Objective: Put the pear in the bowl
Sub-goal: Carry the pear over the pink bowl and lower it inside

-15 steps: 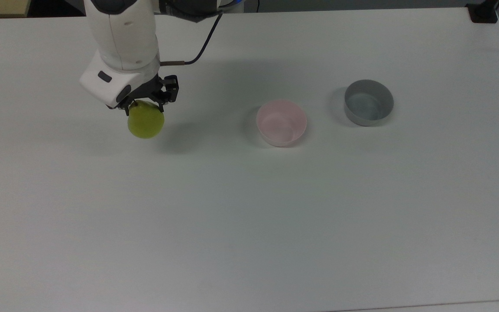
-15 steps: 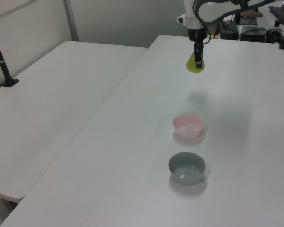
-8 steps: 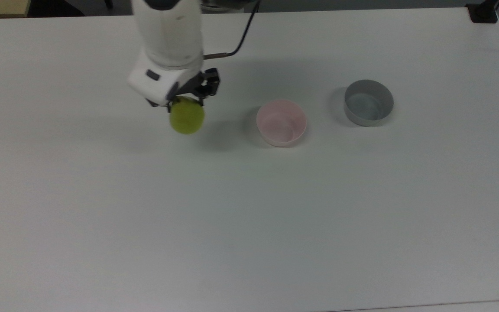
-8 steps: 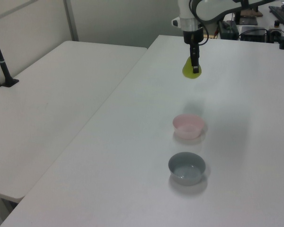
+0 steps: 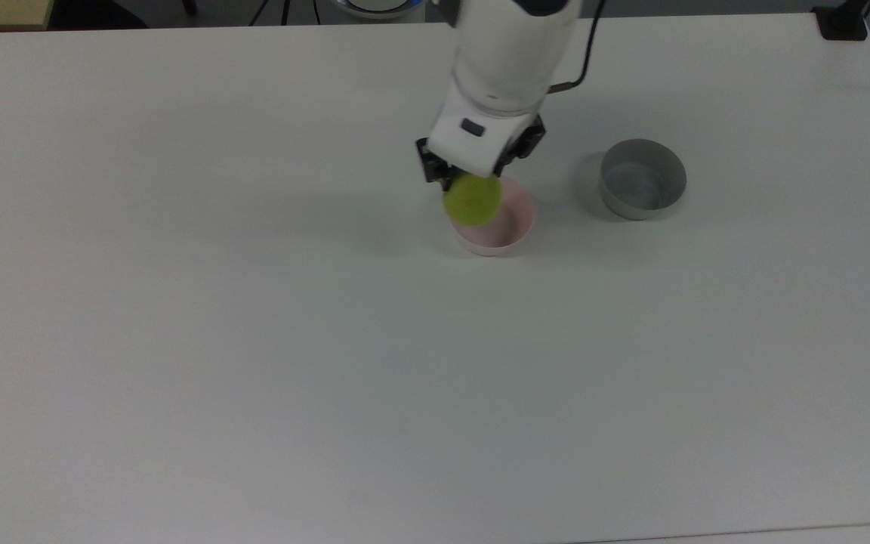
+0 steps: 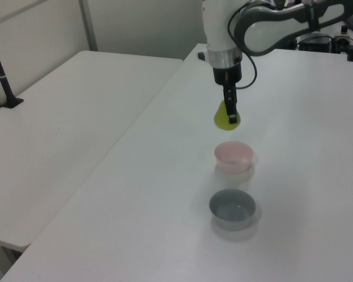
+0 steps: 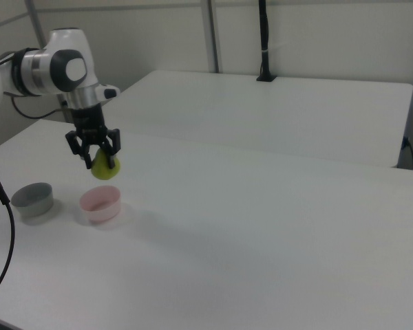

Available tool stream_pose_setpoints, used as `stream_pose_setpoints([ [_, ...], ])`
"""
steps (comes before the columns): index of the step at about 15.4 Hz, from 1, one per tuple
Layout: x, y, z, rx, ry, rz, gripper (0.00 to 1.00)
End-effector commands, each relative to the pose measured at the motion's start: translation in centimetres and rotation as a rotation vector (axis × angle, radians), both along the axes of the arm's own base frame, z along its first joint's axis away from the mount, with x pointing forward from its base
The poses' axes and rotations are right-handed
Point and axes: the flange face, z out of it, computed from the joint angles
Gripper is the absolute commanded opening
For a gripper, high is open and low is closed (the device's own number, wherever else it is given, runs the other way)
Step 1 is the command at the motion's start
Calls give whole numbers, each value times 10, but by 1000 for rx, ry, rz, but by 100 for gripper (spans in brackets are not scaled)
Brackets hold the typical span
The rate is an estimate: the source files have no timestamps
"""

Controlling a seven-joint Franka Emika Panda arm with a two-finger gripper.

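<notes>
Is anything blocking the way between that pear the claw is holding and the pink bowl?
Nothing visible is. The claw holds the pear in the air, above the pink bowl or close beside it. The air between them is free. The grey bowl stands off to the top view's right.

Grey bowl (image 5: 643, 179) sits upright on the white desk (image 5: 254, 340), toward the top view's right edge and nearer the far edge than the near one; inside looks bare. Second white desk (image 6: 59, 123) stands alongside with a narrow gap between the two, a black pole (image 7: 263, 41) on a clamp base at its far edge in the right view. Another black clamp (image 5: 843, 21) at the first desk's far right corner in the top view.
</notes>
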Motion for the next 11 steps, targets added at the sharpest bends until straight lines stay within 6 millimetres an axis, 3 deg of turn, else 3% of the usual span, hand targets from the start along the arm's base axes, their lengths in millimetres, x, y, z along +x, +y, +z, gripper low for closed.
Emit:
stream_pose_setpoints([
  [1, -5, 24, -26, -20, 44, 0, 29],
  [5, -3, 40, -52, -30, 42, 27, 30],
  [7, -2, 40, -78, -54, 65, 25, 31],
  [9, -2, 39, -85, -76, 71, 34, 32],
  [11, -5, 47, -96, -99, 80, 57, 42],
])
